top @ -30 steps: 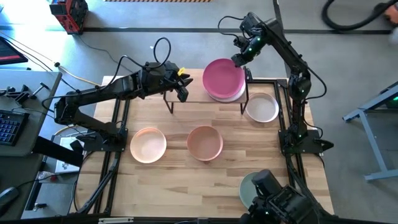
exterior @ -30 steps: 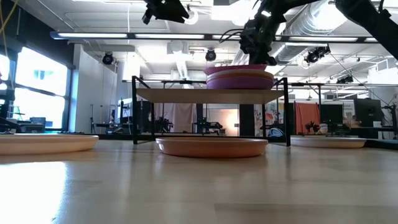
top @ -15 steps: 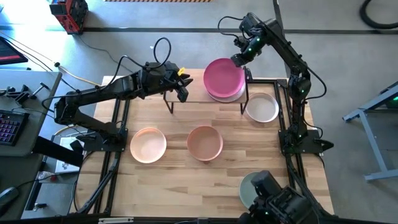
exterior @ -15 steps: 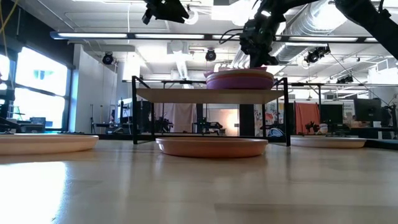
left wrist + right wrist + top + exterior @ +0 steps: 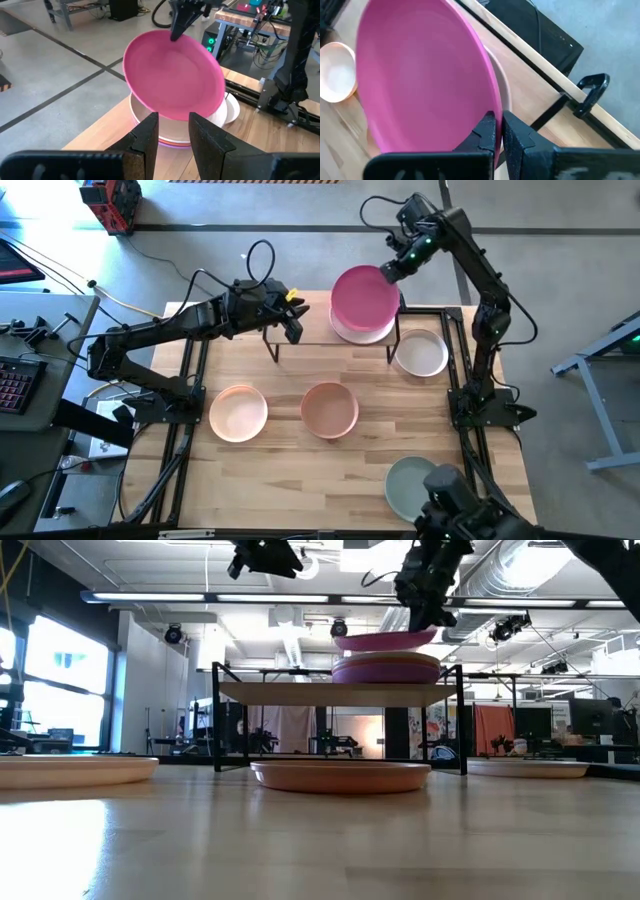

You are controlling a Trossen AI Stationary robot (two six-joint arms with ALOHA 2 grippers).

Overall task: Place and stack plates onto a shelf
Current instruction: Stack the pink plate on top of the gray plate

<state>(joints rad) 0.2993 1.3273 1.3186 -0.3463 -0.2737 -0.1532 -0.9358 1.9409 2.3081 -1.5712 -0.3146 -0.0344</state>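
Observation:
A magenta plate (image 5: 360, 298) hangs tilted just above a short stack of plates (image 5: 385, 670) on the right half of the shelf (image 5: 300, 692). The stack shows a purple side in the low view and a pale top (image 5: 227, 111) in the left wrist view. My right gripper (image 5: 392, 270) is shut on the magenta plate (image 5: 420, 75) at the shelf's far right. My left gripper (image 5: 172, 132) hovers open over the shelf's left part, pointing at the stack with nothing between its fingers. My right gripper pinches the magenta plate's rim (image 5: 487, 107) between its two fingers, on the plate's far right side. The fingers (image 5: 425, 610) come down steeply from above. The plate is lifted clear of the stack and tilted, its held side highest.
On the tabletop in front of the shelf lie a cream plate (image 5: 238, 412), a terracotta plate (image 5: 330, 408), a white plate (image 5: 420, 352) to the right of the shelf, and a pale teal plate (image 5: 410, 485) near the front right. The shelf's black legs (image 5: 270, 345) stand at its corners.
My right gripper has risen and drawn toward the table's far right, staying shut. The magenta plate, which lay on the stack half a second ago, is now lifted clear of it and tilted.

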